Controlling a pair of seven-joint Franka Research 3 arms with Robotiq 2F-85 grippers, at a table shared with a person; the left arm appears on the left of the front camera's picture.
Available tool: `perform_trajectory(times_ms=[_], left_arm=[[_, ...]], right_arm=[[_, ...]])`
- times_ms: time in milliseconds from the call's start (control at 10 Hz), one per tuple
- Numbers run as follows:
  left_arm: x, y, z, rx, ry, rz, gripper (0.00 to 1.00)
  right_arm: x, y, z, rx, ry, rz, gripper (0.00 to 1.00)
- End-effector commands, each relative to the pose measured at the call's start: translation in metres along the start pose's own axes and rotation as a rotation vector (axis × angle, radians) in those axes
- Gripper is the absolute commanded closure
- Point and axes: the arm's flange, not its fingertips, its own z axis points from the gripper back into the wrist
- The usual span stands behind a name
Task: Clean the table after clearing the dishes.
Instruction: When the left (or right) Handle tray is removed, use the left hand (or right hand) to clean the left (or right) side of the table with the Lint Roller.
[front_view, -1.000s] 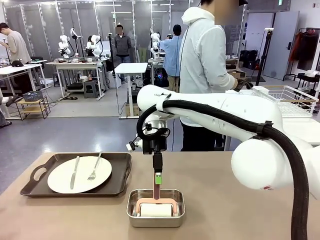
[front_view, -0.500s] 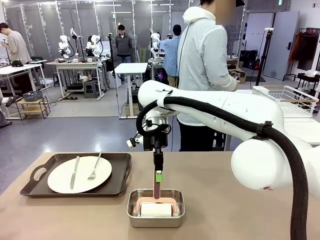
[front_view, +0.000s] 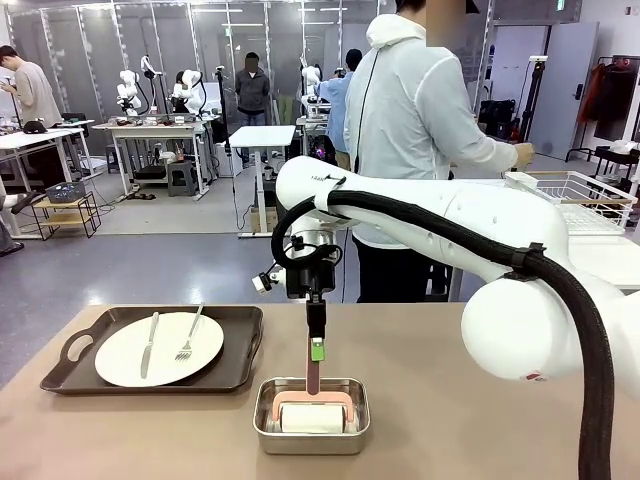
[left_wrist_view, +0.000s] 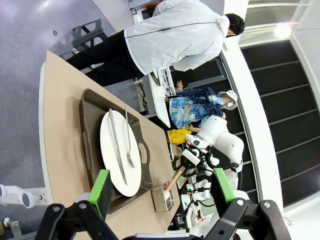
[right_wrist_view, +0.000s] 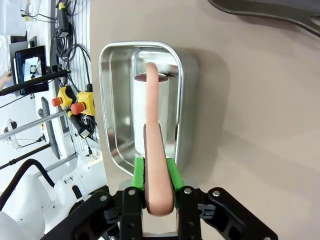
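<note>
Right gripper (front_view: 316, 351) pinches the pink roller handle (front_view: 313, 379) over the rectangular steel pan (front_view: 263, 422); round white plate (front_view: 118, 362) on dark brown tray (front_view: 243, 340) lies leftward.

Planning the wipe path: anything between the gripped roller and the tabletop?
The steel pan walls ring the lint roller that the right gripper grips. Left of it, a tray with plate, knife and fork covers part of the table.

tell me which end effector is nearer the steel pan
Right. The right end effector is directly above the steel pan, shut on the pink roller handle that rises from it. The left end effector is open, far off past the tray.
</note>
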Motion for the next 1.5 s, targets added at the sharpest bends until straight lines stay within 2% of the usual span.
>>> perform_trajectory(times_ms=[0, 400, 600, 800, 1200, 1400], left_arm=[[-0.002, -0.003, 0.004, -0.004, 0.012, -0.001, 0.0], [-0.002, -0.003, 0.004, -0.004, 0.012, -0.001, 0.0], [-0.002, -0.003, 0.004, -0.004, 0.012, -0.001, 0.0], [-0.002, -0.003, 0.004, -0.004, 0.012, -0.001, 0.0], [-0.002, -0.003, 0.004, -0.004, 0.012, -0.001, 0.0], [-0.002, -0.003, 0.004, -0.004, 0.012, -0.001, 0.0]], right_arm=[[0.001, 0.015, 0.032, -0.062, -0.004, -0.054, 0.98], [-0.083, 0.067, 0.063, -0.15, -0.205, -0.19, 0.98], [-0.134, 0.078, 0.064, -0.135, -0.394, -0.349, 0.98], [-0.192, 0.078, 0.046, -0.083, -0.658, -0.471, 0.98], [-0.288, 0.058, -0.004, 0.057, -0.947, -0.634, 0.98], [-0.328, 0.05, -0.02, 0.146, -1.084, -0.664, 0.98]])
